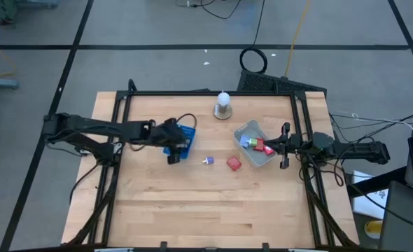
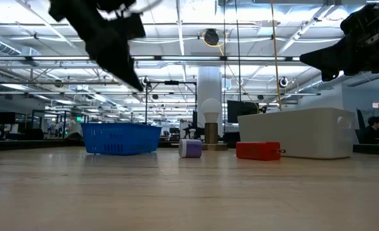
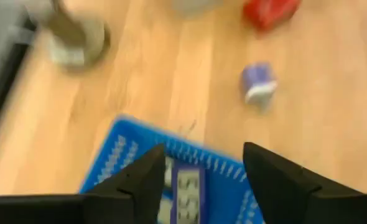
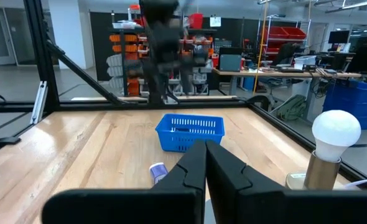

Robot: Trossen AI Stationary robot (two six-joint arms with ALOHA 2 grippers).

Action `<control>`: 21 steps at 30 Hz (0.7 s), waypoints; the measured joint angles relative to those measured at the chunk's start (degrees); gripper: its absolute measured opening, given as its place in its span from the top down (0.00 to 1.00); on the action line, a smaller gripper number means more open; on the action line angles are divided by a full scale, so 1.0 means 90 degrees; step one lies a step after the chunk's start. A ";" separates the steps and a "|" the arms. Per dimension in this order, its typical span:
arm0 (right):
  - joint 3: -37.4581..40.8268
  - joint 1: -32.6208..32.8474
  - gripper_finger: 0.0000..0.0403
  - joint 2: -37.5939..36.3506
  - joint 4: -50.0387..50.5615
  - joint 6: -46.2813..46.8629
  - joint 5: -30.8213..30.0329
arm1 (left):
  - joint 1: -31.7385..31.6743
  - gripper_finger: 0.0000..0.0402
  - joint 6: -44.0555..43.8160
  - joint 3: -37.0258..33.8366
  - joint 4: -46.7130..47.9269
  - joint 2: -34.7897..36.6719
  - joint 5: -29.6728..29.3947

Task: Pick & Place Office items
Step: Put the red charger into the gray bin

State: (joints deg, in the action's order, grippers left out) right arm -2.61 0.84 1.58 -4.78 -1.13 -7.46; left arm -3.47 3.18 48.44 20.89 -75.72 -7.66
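Note:
My left gripper (image 1: 173, 155) hangs open above the near side of the blue mesh basket (image 1: 183, 138). In the left wrist view its fingers (image 3: 203, 155) stand apart over the basket (image 3: 118, 162), where a dark purple piece (image 3: 187, 190) lies inside. On the table lie a purple-white bit (image 1: 208, 161) and a red block (image 1: 234, 164). The clear grey tray (image 1: 243, 130) holds red, blue and green pieces (image 1: 254, 143). My right gripper (image 4: 205, 152) is shut and empty, raised at the tray's right side (image 1: 276, 145).
A white bulb on a round base (image 1: 222, 105) stands near the table's far edge, between basket and tray. Black frame rails run along the left (image 1: 115, 133) and right (image 1: 306, 133) sides. Bare wood (image 1: 206, 210) fills the near half of the table.

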 joint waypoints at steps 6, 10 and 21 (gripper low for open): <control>0.0001 0.0000 1.00 0.0000 0.0034 -0.0075 0.0000 | 0.0410 0.74 0.0218 -0.0036 -0.0393 0.1220 0.0022; 0.0000 0.0000 1.00 0.0000 0.0033 -0.0097 0.0000 | 0.0630 0.96 0.0171 -0.0043 -0.0360 0.1969 0.0073; 0.0000 0.0000 1.00 0.0000 0.0039 -0.0120 0.0000 | 0.1246 0.99 0.0038 -0.1175 -0.0906 0.4626 -0.0340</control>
State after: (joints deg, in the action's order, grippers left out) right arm -2.61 0.84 1.58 -4.43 -2.21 -7.46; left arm 7.75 3.52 37.86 12.73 -34.09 -10.72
